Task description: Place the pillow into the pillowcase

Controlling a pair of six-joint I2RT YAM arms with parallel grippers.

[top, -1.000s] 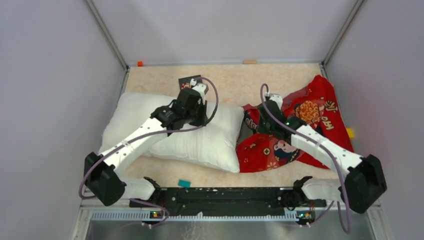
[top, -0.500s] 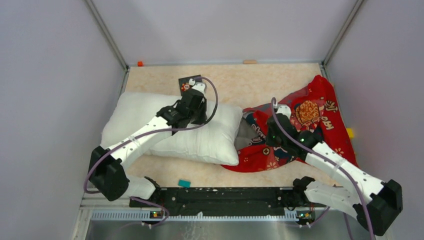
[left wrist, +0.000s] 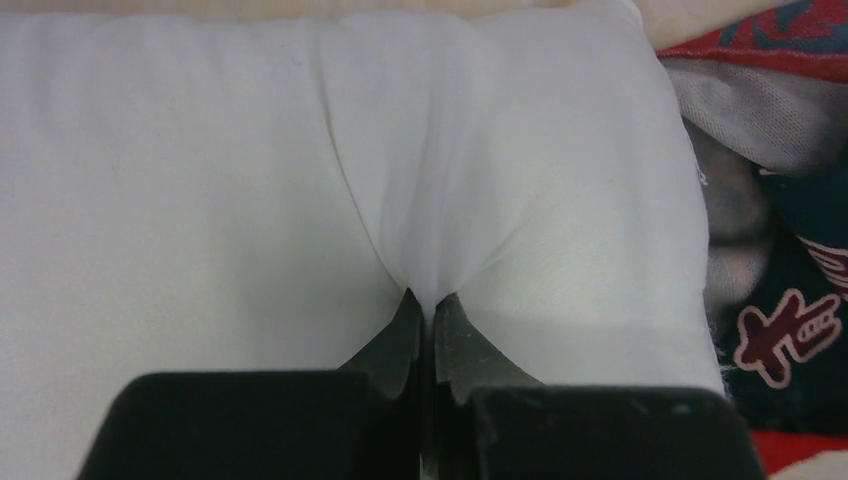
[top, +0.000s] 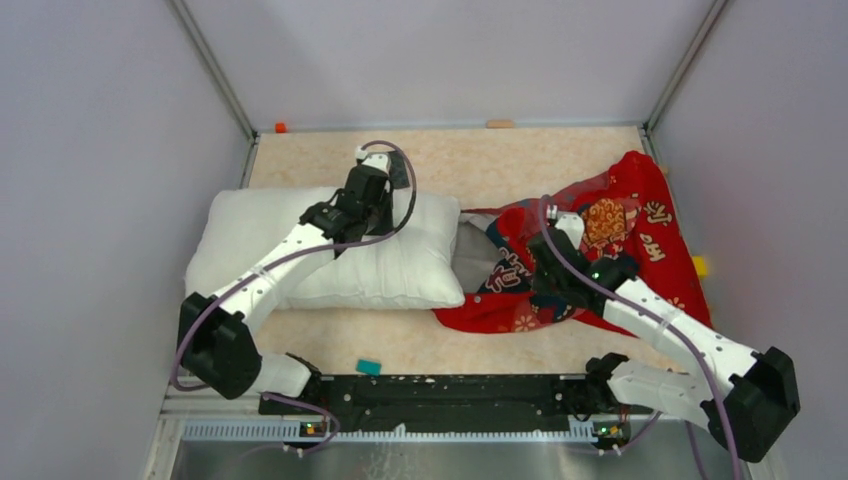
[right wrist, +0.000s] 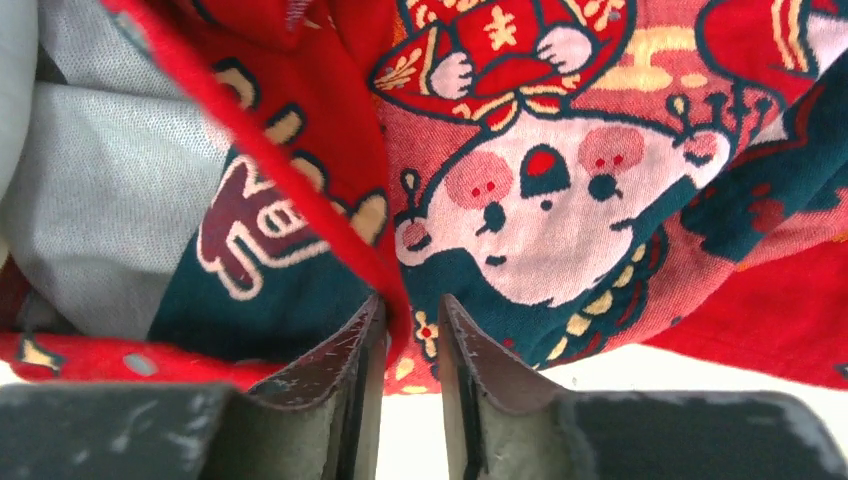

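Note:
The white pillow [top: 330, 262] lies across the left half of the table. My left gripper [top: 375, 195] is on its upper face, shut on a pinched fold of the pillow [left wrist: 250, 200] at the tips [left wrist: 428, 305]. The red printed pillowcase [top: 625, 225] lies crumpled on the right, its mouth facing the pillow and showing grey lining [top: 475, 262]. My right gripper [top: 545, 275] is at that mouth. In the right wrist view its jaws [right wrist: 412, 310] stand slightly apart, with the red hem of the pillowcase [right wrist: 600, 200] lying loosely between the tips.
A small teal block [top: 369, 367] lies near the front edge by the arm bases. An orange piece [top: 280, 127] and a wooden piece [top: 500, 124] sit at the back wall, and a yellow piece [top: 700, 265] is at the right edge. Grey walls enclose the table.
The left gripper carried the pillow a little left and back. The right arm dragged the pillowcase mouth right and toward the front, then its jaws parted from shut.

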